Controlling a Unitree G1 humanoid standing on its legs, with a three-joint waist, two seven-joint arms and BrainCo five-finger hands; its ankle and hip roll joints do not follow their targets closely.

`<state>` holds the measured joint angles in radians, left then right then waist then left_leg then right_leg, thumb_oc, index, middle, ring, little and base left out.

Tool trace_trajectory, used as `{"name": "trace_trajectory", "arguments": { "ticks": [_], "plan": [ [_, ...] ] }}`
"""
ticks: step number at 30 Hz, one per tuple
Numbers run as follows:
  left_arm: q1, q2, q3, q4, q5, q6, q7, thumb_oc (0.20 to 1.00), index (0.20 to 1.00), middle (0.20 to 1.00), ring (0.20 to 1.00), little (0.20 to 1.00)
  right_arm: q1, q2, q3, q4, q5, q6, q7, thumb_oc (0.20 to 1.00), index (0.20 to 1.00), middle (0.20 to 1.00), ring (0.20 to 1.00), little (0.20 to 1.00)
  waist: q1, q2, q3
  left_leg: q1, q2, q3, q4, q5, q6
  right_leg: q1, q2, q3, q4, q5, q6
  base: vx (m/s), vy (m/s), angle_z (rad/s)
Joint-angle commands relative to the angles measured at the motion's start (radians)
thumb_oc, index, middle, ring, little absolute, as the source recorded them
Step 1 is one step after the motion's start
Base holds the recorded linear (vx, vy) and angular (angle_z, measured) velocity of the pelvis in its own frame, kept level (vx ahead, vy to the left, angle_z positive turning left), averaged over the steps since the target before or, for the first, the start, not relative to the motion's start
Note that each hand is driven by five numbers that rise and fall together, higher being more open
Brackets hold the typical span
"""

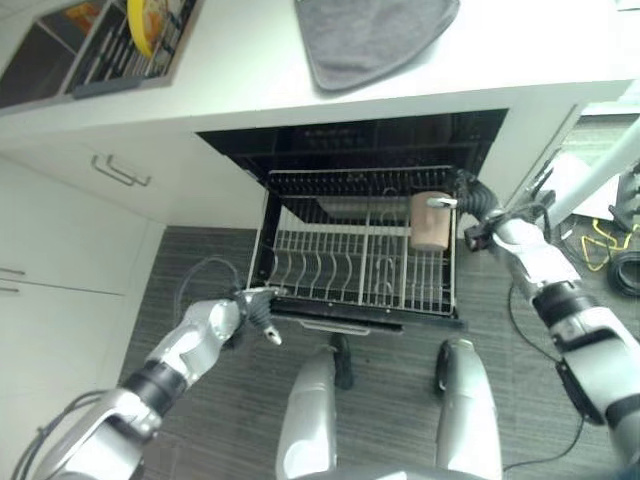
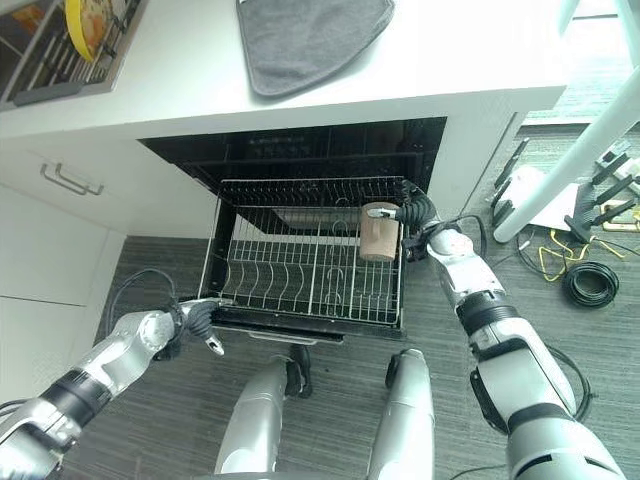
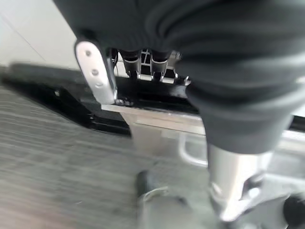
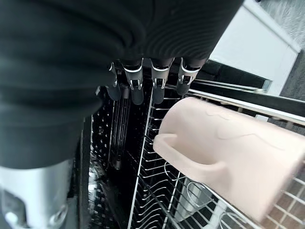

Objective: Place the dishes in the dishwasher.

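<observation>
The dishwasher stands open under the counter, and its wire rack is drawn out over the floor, between the two hands. A grey cloth lies on the counter, well beyond both hands, and a drying tray with a yellow dish sits far up past the left hand.

The step in hand looks like the loading of a cup: a pale pink mug lies in the rack's right-hand section, just beside the right hand and on its inner side. It seems to be set down already, tipped on its side with the handle towards the hand, though how steadily it rests I cannot tell.

The right hand hovers at the rack's far right corner. In its wrist view its fingers hang only loosely bent above the mug, holding nothing; they appear just clear of it.

The left hand is at the rack's front left corner. Its fingers reach to the dark front edge of the rack, the thumb lying straight alongside; they are spread open and do not grip that edge.

Next, I judge, the right hand should draw clear and go for another dish from the tray, while the left also lifts away from the rack.
</observation>
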<state>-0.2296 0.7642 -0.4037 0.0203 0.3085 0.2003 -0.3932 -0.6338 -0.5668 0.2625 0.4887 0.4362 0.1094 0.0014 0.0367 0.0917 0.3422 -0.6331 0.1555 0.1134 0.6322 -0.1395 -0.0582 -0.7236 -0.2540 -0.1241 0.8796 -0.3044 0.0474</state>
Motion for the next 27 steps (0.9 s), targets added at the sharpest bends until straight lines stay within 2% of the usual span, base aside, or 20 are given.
{"name": "trace_trajectory", "arguments": {
  "ticks": [1, 2, 3, 5, 6, 7, 8, 9, 10, 15, 19, 21, 24, 26, 27],
  "plan": [
    [-0.015, -0.009, 0.08, -0.067, -0.247, -0.012, 0.052, 1.0, 1.0, 1.0, 1.0, 1.0, -0.018, -0.012, -0.08, -0.132, 0.021, -0.093, -0.036, 1.0, 1.0, 1.0, 1.0, 1.0, 0.009, -0.013, 0.088, 0.021, -0.034, -0.018, 0.052, -0.158, 0.08, 0.06, -0.016, 0.008, -0.126, 0.038, 0.005, 0.07, -0.066, 0.13],
    [-0.003, 0.028, 0.237, -0.137, -0.4, -0.095, 0.102, 1.0, 1.0, 1.0, 1.0, 1.0, 0.08, -0.005, -0.156, -0.25, 0.011, -0.122, -0.03, 1.0, 1.0, 1.0, 1.0, 1.0, 0.007, -0.017, 0.087, 0.037, -0.037, -0.016, 0.041, -0.156, 0.082, 0.073, -0.022, 0.003, -0.133, 0.04, 0.006, -0.02, -0.061, 0.15],
    [0.001, 0.029, 0.265, -0.144, -0.425, -0.106, 0.106, 1.0, 1.0, 1.0, 1.0, 1.0, 0.094, -0.003, -0.17, -0.27, 0.008, -0.128, -0.029, 1.0, 1.0, 1.0, 1.0, 1.0, 0.005, -0.018, 0.091, 0.03, -0.037, -0.009, 0.033, -0.13, 0.087, 0.068, -0.024, -0.003, -0.142, 0.063, -0.003, -0.02, -0.07, 0.12],
    [0.059, -0.001, 0.429, -0.192, -0.608, -0.239, 0.179, 1.0, 1.0, 1.0, 1.0, 1.0, 0.203, 0.037, -0.261, -0.423, -0.003, -0.15, -0.019, 1.0, 1.0, 1.0, 1.0, 1.0, 0.001, -0.026, 0.094, 0.06, -0.038, -0.003, 0.003, -0.123, 0.086, 0.092, -0.024, -0.012, -0.159, 0.062, -0.004, 0.0, -0.063, 0.07],
    [0.102, -0.045, 0.48, -0.209, -0.666, -0.346, 0.221, 1.0, 1.0, 1.0, 1.0, 1.0, 0.263, 0.066, -0.293, -0.489, -0.027, -0.18, -0.008, 1.0, 1.0, 1.0, 1.0, 1.0, -0.002, -0.031, 0.095, 0.079, -0.037, 0.003, -0.015, -0.116, 0.084, 0.111, -0.022, -0.017, -0.172, 0.062, -0.005, 0.04, -0.061, 0.02],
    [0.134, -0.083, 0.513, -0.232, -0.685, -0.41, 0.24, 1.0, 1.0, 1.0, 1.0, 1.0, 0.302, 0.078, -0.318, -0.545, -0.037, -0.189, 0.003, 1.0, 1.0, 1.0, 1.0, 1.0, -0.003, -0.035, 0.097, 0.09, -0.036, 0.007, -0.028, -0.112, 0.082, 0.122, -0.019, -0.02, -0.182, 0.062, -0.005, 0.02, -0.04, 0.06],
    [0.152, -0.102, 0.527, -0.243, -0.693, -0.442, 0.252, 1.0, 1.0, 1.0, 1.0, 1.0, 0.322, 0.082, -0.329, -0.573, -0.038, -0.191, 0.004, 1.0, 1.0, 1.0, 1.0, 1.0, -0.004, -0.037, 0.096, 0.099, -0.035, 0.009, -0.037, -0.109, 0.081, 0.13, -0.018, -0.023, -0.188, 0.063, -0.005, 0.03, -0.041, 0.02],
    [0.188, -0.153, 0.56, -0.271, -0.695, -0.533, 0.285, 1.0, 1.0, 1.0, 1.0, 1.0, 0.369, 0.091, -0.357, -0.634, -0.048, -0.206, 0.017, 1.0, 1.0, 1.0, 1.0, 1.0, -0.007, -0.045, 0.095, 0.12, -0.032, 0.014, -0.057, -0.102, 0.077, 0.152, -0.012, -0.029, -0.204, 0.063, -0.008, 0.04, -0.041, 0.0],
    [0.203, -0.175, 0.573, -0.282, -0.695, -0.565, 0.296, 1.0, 1.0, 1.0, 1.0, 1.0, 0.392, 0.098, -0.369, -0.667, -0.049, -0.206, 0.025, 1.0, 1.0, 1.0, 1.0, 1.0, -0.01, -0.051, 0.091, 0.133, -0.03, 0.018, -0.07, -0.098, 0.074, 0.166, -0.007, -0.031, -0.216, 0.063, -0.009, 0.05, -0.039, 0.02],
    [0.249, -0.242, 0.618, -0.339, -0.721, -0.683, 0.354, 1.0, 1.0, 1.0, 1.0, 1.0, 0.504, 0.105, -0.43, -0.77, -0.022, -0.236, 0.038, 1.0, 1.0, 1.0, 1.0, 1.0, -0.025, -0.081, 0.068, 0.205, -0.014, 0.04, -0.127, -0.082, 0.062, 0.243, 0.014, -0.047, -0.279, 0.066, -0.011, 0.06, -0.029, -0.01],
    [0.26, -0.28, 0.654, -0.376, -0.83, -0.76, 0.336, 1.0, 1.0, 1.0, 1.0, 1.0, 0.555, 0.13, -0.491, -0.825, 0.004, -0.341, -0.013, 1.0, 1.0, 1.0, 1.0, 1.0, -0.036, -0.099, 0.038, 0.268, -0.004, 0.057, -0.165, -0.08, 0.056, 0.311, 0.03, -0.057, -0.335, 0.072, -0.012, 0.07, 0.022, -0.01],
    [0.267, -0.299, 0.663, -0.393, -0.875, -0.774, 0.309, 1.0, 1.0, 1.0, 1.0, 1.0, 0.575, 0.141, -0.507, -0.85, -0.013, -0.377, -0.032, 1.0, 1.0, 1.0, 1.0, 1.0, -0.041, -0.104, 0.027, 0.296, -0.005, 0.065, -0.182, -0.079, 0.056, 0.341, 0.035, -0.059, -0.363, 0.078, -0.01, 0.08, 0.093, -0.02],
    [0.286, -0.334, 0.686, -0.43, -0.917, -0.789, 0.265, 1.0, 1.0, 1.0, 1.0, 1.0, 0.618, 0.152, -0.539, -0.917, -0.043, -0.443, -0.066, 1.0, 1.0, 1.0, 1.0, 1.0, -0.049, -0.12, -0.031, 0.394, -0.032, 0.091, -0.249, -0.079, 0.059, 0.446, 0.033, -0.063, -0.48, 0.116, 0.012, 0.15, 0.239, -0.08],
    [0.289, -0.338, 0.697, -0.444, -0.938, -0.778, 0.255, 1.0, 1.0, 1.0, 1.0, 1.0, 0.636, 0.154, -0.553, -0.941, -0.049, -0.45, -0.083, 1.0, 1.0, 1.0, 1.0, 1.0, -0.051, -0.127, -0.064, 0.452, -0.057, 0.103, -0.311, -0.071, 0.065, 0.496, 0.021, -0.059, -0.557, 0.159, 0.038, 0.18, 0.228, -0.12],
    [0.287, -0.343, 0.704, -0.447, -0.946, -0.775, 0.25, 1.0, 1.0, 1.0, 1.0, 1.0, 0.647, 0.163, -0.558, -0.947, -0.056, -0.458, -0.089, 1.0, 1.0, 1.0, 1.0, 1.0, -0.054, -0.132, -0.087, 0.482, -0.073, 0.11, -0.355, -0.065, 0.066, 0.521, 0.005, -0.055, -0.614, 0.201, 0.054, 0.17, 0.194, -0.16]
  ]
}}
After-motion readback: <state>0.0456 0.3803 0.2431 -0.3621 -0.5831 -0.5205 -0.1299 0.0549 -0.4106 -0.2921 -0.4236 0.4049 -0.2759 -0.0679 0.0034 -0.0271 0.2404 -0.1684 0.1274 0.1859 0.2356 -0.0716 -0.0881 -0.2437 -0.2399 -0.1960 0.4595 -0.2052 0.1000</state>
